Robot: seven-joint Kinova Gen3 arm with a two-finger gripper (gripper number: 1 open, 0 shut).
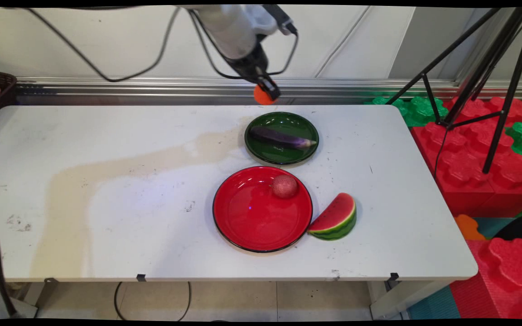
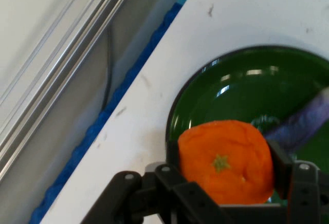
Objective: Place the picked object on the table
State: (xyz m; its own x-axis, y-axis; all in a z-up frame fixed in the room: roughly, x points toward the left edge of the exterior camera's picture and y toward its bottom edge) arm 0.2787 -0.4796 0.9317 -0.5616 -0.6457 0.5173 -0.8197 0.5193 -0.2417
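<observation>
Your gripper [image 1: 268, 92] was clamped on the orange [image 2: 225, 161] at top centre of the main view, raised off the tabletop [image 1: 107, 190] just above the far rim of the green plate [image 1: 283, 156], which held the eggplant [image 1: 281, 137]. Below it, the red plate [image 1: 247, 217] carried a red ball [image 1: 284, 186] at its upper right, with the watermelon slice [image 1: 335, 218] touching its right rim. You had bare tabletop across the left half, while the far edge ran close behind the green plate.

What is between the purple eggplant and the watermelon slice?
In the main view, the red plate's far right rim with a red ball lies between the eggplant and watermelon slice.
</observation>
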